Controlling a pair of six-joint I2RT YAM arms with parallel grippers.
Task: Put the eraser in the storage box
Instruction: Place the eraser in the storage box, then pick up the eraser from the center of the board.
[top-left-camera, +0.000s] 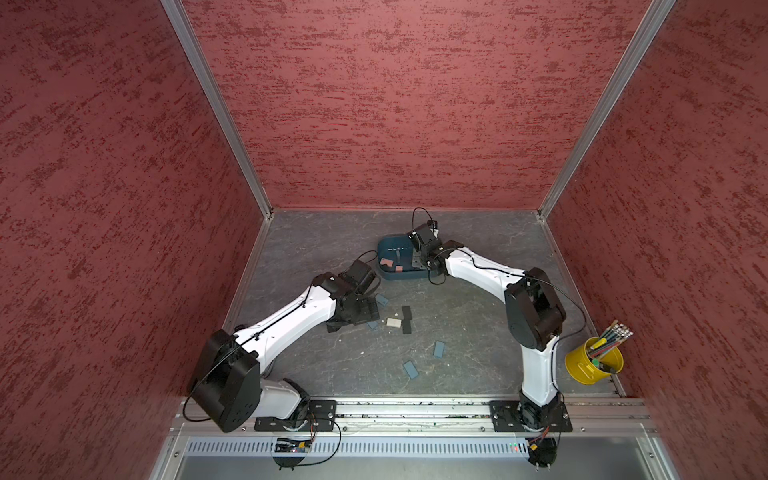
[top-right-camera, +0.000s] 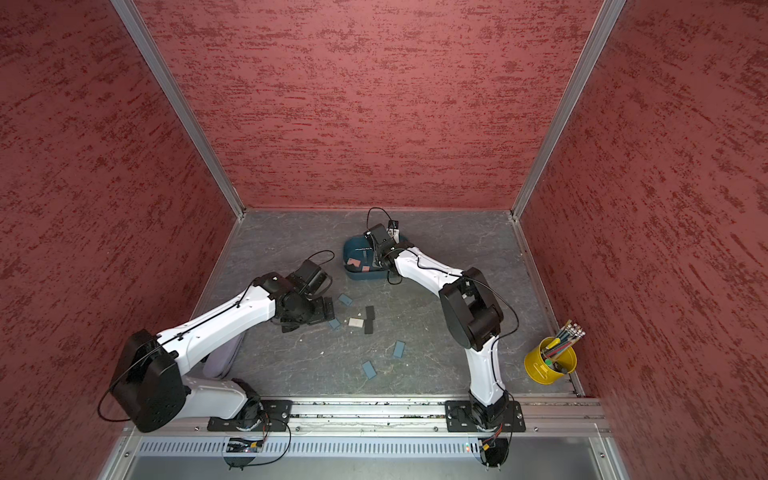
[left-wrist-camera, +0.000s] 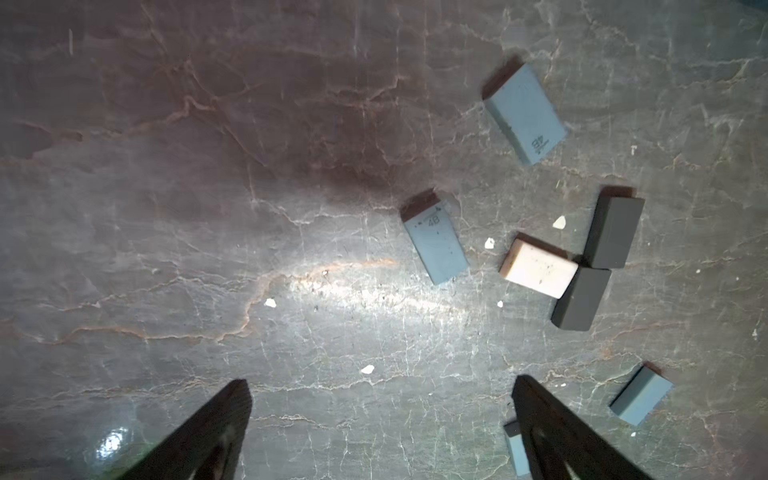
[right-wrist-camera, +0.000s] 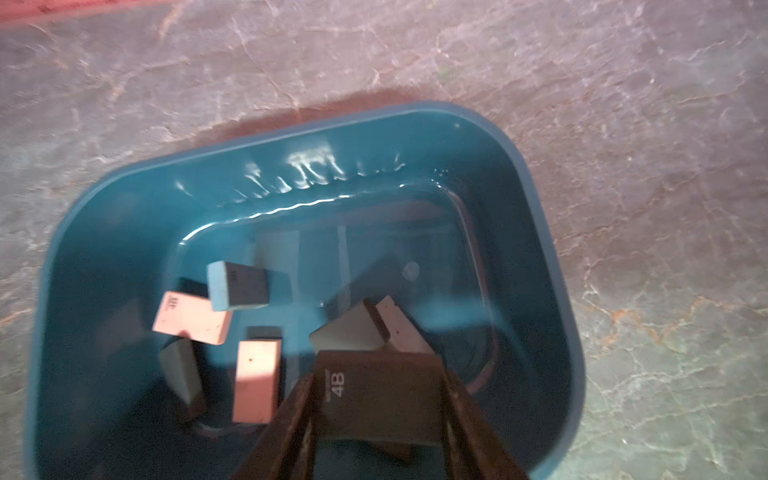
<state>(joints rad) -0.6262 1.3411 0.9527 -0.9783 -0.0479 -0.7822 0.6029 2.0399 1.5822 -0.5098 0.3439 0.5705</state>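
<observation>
- Black eraser (right-wrist-camera: 386, 407), marked 4B, is hanging just above the box (right-wrist-camera: 536, 249), not yet dropped.
- The right gripper (right-wrist-camera: 377, 376) is clamping it by its sides.
- Several stored erasers (right-wrist-camera: 255, 386) are lying inside the box.
- Seven loose erasers (left-wrist-camera: 434, 239) are waiting on the table (left-wrist-camera: 166, 208).
- The left gripper (left-wrist-camera: 381, 382) is hovering near them, spread wide and empty.

A blue eraser (left-wrist-camera: 516, 451) lies half hidden behind one finger (left-wrist-camera: 552, 432) of the left end effector (left-wrist-camera: 381, 380). The storage box (right-wrist-camera: 519, 232) is cut off by the right wrist picture's edge.
</observation>
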